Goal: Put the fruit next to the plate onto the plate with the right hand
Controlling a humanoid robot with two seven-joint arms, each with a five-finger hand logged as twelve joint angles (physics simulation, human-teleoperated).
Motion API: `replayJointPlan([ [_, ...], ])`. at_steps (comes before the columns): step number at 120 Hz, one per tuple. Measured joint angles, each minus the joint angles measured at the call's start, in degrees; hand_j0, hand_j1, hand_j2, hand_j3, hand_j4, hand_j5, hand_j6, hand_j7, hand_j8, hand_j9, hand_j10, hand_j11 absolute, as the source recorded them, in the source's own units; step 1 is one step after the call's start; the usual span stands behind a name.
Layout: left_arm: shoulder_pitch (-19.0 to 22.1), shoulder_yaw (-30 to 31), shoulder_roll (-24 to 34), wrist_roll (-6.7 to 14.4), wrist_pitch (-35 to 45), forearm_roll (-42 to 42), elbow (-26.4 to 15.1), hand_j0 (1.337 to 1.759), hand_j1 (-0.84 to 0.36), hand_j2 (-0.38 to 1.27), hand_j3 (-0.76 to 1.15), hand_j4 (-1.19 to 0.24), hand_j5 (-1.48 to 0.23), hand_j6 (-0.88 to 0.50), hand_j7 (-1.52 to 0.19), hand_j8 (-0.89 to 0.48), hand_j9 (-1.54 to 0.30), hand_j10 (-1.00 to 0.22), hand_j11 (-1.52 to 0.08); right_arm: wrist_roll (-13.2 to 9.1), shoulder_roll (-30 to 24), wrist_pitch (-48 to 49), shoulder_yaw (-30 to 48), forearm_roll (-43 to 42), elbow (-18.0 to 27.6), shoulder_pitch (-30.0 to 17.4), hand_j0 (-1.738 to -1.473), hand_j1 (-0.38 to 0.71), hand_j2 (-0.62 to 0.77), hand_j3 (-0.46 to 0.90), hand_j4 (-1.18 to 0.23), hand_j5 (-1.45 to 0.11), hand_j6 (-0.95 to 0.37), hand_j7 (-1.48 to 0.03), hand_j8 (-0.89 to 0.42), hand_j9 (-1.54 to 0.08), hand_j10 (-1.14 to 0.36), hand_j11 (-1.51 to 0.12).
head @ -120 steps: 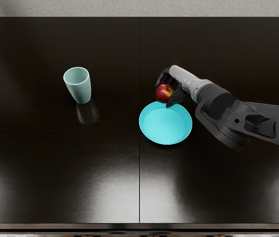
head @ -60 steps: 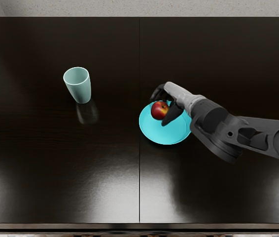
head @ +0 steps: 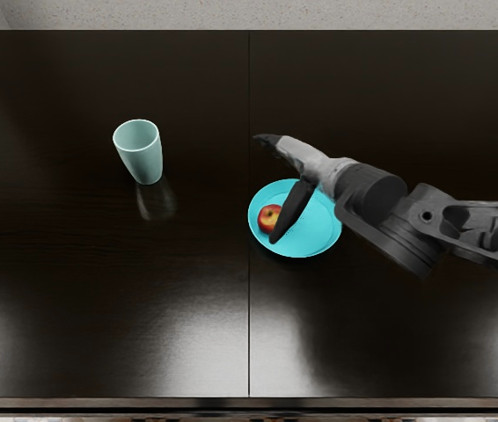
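A red apple (head: 270,216) lies on the left part of the turquoise plate (head: 315,237), a little right of the table's middle. My right hand (head: 277,186) hovers over the plate, its arm coming in from the right edge. The fingers (head: 288,209) are spread apart: one dark finger reaches down past the apple's right side, the others stretch up and to the left. Nothing is held in the hand. The left arm does not show.
A pale green cup (head: 138,150) stands upright at the left of the dark table (head: 108,299), well apart from the plate. A thin seam runs down the table just left of the plate.
The right hand carried the apple from beside the plate's far rim to over the plate, then spread its fingers. The apple now rests on the plate, free of the hand.
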Motion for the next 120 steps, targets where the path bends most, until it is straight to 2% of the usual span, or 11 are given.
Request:
replayJointPlan([
  [10, -0.07, 0.0, 0.0, 0.0, 0.0, 0.0, 0.0, 1.658, 0.34, 0.0, 0.0, -0.01, -0.01, -0.01, -0.01, -0.01, -0.01, -0.01, -0.01, 0.0, -3.42, 11.51, 9.49, 11.83, 0.01, -4.87, -1.658, -0.32, 0.01, 0.0, -0.02, -0.04, -0.02, -0.04, -0.02, -0.04, -0.03, -0.04],
  [27, 0.0, 0.0, 0.0, 0.0, 0.0, 0.0, 0.0, 1.658, 0.34, 0.0, 0.0, -0.01, -0.01, -0.01, -0.01, -0.01, -0.01, -0.01, -0.01, 0.0, -6.83, 37.01, 32.07, 32.23, -5.62, -22.03, -1.658, -0.34, 0.01, 0.0, -0.01, -0.02, -0.01, -0.02, -0.01, -0.02, -0.02, -0.02],
  [34, 0.0, 0.0, 0.0, 0.0, 0.0, 0.0, 0.0, 1.658, 0.34, 0.0, 0.0, -0.01, -0.01, -0.01, -0.01, -0.01, -0.01, -0.01, -0.01, 0.0, -10.46, 46.05, 37.0, 41.41, -8.14, -26.57, -1.658, -0.34, 0.0, 0.0, -0.01, -0.02, -0.01, -0.01, -0.01, -0.02, -0.01, -0.02],
  [42, -0.02, 0.0, 0.0, 0.0, 0.0, 0.0, 0.0, 1.658, 0.34, 0.0, 0.0, -0.01, -0.01, -0.01, -0.01, -0.01, -0.01, -0.01, -0.01, 0.0, -15.79, 51.86, 39.44, 50.27, -9.72, -29.57, -1.658, -0.34, 0.0, 0.0, -0.01, -0.01, 0.0, -0.01, -0.01, -0.01, -0.01, -0.01],
  [53, -0.07, -0.03, 0.0, 0.0, 0.0, -0.02, -0.03, 1.658, 0.34, 0.0, 0.0, -0.01, -0.01, -0.01, -0.01, -0.01, -0.01, -0.01, -0.01, 0.0, -21.91, 55.65, 39.03, 59.15, -10.79, -31.46, -1.658, -0.34, 0.0, 0.0, 0.0, -0.01, 0.0, -0.01, 0.0, -0.01, 0.0, -0.01],
  [66, -0.03, -0.01, 0.0, 0.0, 0.0, -0.01, -0.09, 1.658, 0.34, 0.0, 0.0, -0.01, -0.01, -0.01, -0.01, -0.01, -0.01, -0.01, -0.01, 0.0, -26.43, 57.4, 37.89, 63.98, -11.33, -32.36, -1.658, -0.35, 0.0, 0.0, 0.0, 0.0, 0.0, 0.0, 0.0, 0.0, 0.0, 0.0],
  [120, -0.07, -0.01, 0.0, 0.0, 0.0, 0.01, 0.08, 1.658, 0.34, 0.0, 0.0, -0.01, -0.01, -0.01, -0.01, -0.01, -0.01, -0.01, -0.01, 0.0, -34.11, 58.36, 36.79, 66.85, -12.52, -33.37, -1.658, -0.35, 0.0, 0.0, 0.0, 0.0, 0.0, 0.0, 0.0, 0.0, 0.0, 0.0],
])
